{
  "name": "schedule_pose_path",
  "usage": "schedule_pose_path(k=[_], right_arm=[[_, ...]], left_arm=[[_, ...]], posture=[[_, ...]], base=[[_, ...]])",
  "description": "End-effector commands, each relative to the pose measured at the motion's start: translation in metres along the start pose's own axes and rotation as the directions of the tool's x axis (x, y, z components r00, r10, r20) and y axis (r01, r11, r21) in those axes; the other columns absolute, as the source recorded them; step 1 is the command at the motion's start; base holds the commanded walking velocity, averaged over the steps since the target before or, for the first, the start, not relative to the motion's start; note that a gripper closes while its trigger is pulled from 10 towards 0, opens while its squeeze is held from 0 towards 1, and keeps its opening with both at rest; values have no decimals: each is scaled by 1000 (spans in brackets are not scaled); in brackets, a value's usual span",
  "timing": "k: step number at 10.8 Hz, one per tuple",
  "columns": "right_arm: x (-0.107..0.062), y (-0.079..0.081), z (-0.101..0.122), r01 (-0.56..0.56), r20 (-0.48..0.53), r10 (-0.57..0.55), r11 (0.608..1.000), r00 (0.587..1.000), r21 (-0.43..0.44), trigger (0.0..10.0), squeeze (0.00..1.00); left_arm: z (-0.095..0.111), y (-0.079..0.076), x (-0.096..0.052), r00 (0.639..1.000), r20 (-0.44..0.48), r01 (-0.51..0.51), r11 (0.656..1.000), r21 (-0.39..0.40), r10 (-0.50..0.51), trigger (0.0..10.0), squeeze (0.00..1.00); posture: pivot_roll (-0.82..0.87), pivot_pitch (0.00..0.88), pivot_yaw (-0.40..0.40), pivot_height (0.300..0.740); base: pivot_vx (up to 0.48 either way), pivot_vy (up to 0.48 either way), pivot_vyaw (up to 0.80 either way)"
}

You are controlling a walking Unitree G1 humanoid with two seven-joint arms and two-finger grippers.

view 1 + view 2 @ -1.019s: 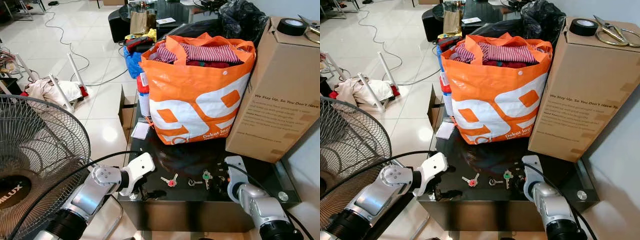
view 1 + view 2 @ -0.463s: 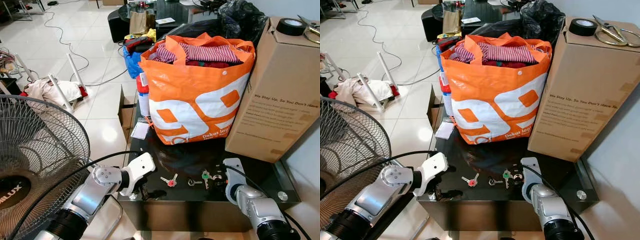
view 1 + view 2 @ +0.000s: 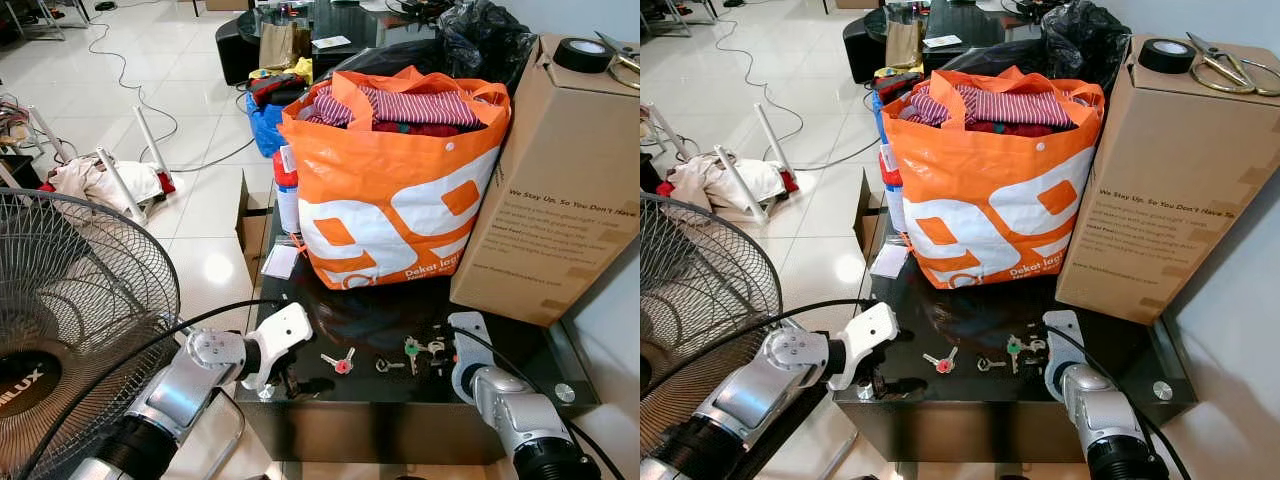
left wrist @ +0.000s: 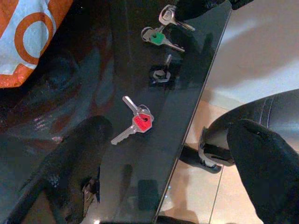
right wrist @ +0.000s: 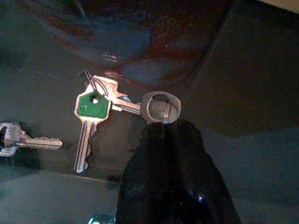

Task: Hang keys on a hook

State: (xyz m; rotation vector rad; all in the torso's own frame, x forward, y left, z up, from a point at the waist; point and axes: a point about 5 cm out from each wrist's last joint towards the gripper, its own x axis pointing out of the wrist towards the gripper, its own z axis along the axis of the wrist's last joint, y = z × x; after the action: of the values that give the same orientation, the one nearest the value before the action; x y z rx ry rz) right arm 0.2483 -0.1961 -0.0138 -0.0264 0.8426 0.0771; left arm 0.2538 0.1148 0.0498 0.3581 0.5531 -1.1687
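At nine o'clock stands a wire-grilled fan, its hub badge ending in the letters "LUX". The left tool sits at the seven o'clock corner of the glossy black bench, its two black fingers spread apart with nothing between them; one lies over the glass, the other hangs past the bench edge.

Toward twelve o'clock on the bench stands a shiny orange plastic bag with large white shapes and small white lettering too blurred to read. It is stuffed with folded cloth, a red-and-white striped piece on top.

Along the six o'clock edge of the bench lie the keys, flat on the glass: a pair with a red head near the left tool, then a small single key, then a bunch with a green head and a plain silver key on one ring.

The right tool has its fingers pressed together on the rounded head of another, separate key, at the five o'clock end of the row.

At two o'clock a tall brown cardboard box reads "We Stay Up, So You Don't Have". A roll of black tape and scissors rest on its top.
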Motion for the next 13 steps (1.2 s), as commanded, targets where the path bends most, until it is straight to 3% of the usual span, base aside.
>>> schedule_pose_path(k=[1,5,7,8,10,11,12,13], right_arm=[[0,-1,-1,3,1,-3,1000,1000,27,0,0],[-12,-7,6,-12,88,8,999,996,45,0,0],[-25,-13,12,-5,160,-6,998,987,67,0,0],[-39,-12,23,-25,279,2,996,960,81,0,0],[-65,-11,40,-18,464,-37,993,885,115,0,0],[-86,-9,57,-1,594,-77,991,801,130,0,0],[-97,-7,64,-2,639,-95,989,763,149,0,0],[-100,-5,64,22,638,-125,986,760,167,0,0]], left_arm=[[1,6,-3,1000,-5,-27,1000,15,28,10000,0],[3,15,-8,997,-2,-71,996,44,71,10000,0],[5,22,-12,988,24,-157,984,80,155,10000,0],[13,33,-20,945,110,-318,945,76,309,10000,0],[29,51,-39,807,248,-548,836,-23,536,10000,0],[41,60,-53,700,301,-648,753,-113,648,10000,0],[48,63,-60,641,326,-682,711,-173,695,10000,0],[55,62,-58,625,347,-695,701,-160,699,10000,0]], posture=[[-213,0,55,740],[-215,0,82,740],[-215,0,97,740],[-213,0,107,740],[-211,0,119,740],[-220,0,138,740],[-222,0,142,740],[-217,0,140,740]], base=[[0,0,0],[0,0,0],[0,0,0],[0,0,0],[0,0,0],[0,0,0],[0,0,0],[0,0,0]])
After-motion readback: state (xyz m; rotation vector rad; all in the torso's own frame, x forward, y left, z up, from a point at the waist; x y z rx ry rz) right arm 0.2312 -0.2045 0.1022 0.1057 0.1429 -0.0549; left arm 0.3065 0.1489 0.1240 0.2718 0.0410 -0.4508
